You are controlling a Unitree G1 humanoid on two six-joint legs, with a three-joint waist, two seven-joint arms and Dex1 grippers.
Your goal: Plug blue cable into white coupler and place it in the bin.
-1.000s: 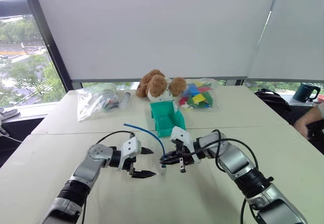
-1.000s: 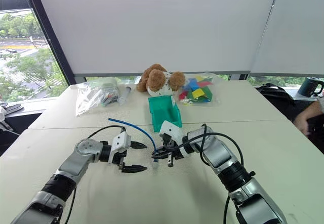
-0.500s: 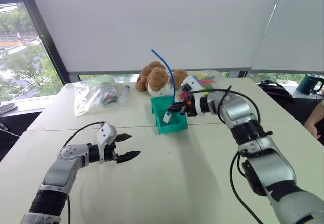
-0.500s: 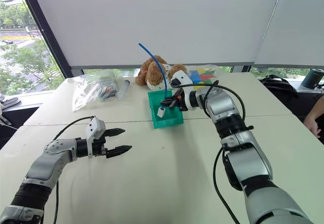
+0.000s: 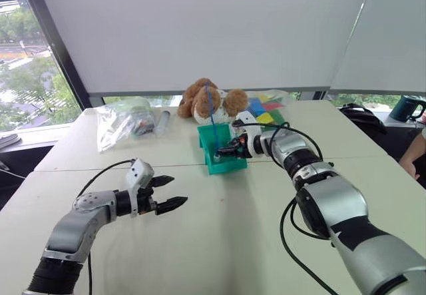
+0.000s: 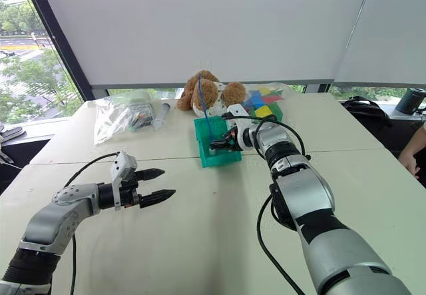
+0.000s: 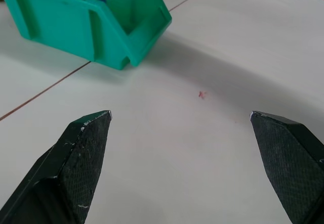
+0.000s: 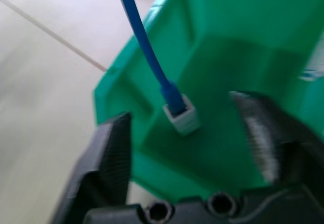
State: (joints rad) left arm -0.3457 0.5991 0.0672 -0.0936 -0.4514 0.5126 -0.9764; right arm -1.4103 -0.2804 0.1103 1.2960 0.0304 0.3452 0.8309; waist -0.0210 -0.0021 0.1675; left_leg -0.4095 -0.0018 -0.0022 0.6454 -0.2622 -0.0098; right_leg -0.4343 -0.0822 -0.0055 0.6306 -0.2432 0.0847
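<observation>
The teal bin stands toward the far edge of the surface, just in front of a brown teddy bear. Inside it sits the white coupler, with the blue cable plugged into it and rising out of the bin in front of the bear. The right gripper is at the bin's opening, fingers spread wide on either side of the coupler, gripping nothing. The left gripper hovers over the near left part of the surface, well apart from the bin, fingers wide apart and empty. Clear plastic bags lie along the far edge.
</observation>
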